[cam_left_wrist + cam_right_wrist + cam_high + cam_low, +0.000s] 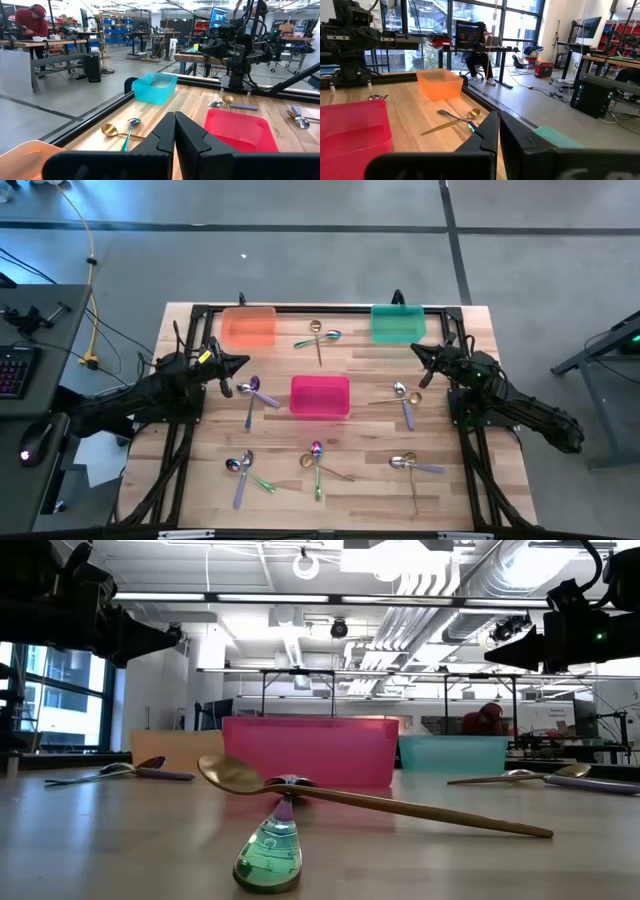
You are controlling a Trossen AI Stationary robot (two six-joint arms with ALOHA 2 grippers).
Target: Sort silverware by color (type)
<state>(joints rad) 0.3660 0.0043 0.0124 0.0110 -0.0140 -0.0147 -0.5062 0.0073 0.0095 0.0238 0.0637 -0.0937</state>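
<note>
Spoons [316, 464] lie scattered below both raised end effectors, left [242, 363] and right [416, 350], fingers together.

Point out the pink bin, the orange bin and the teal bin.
pink bin [320, 396]: high view, its inside floor, table centre.
orange bin [248, 327]: high view, its inside floor, far edge by the left arm.
teal bin [398, 323]: high view, its inside floor, far edge by the right arm.
</note>
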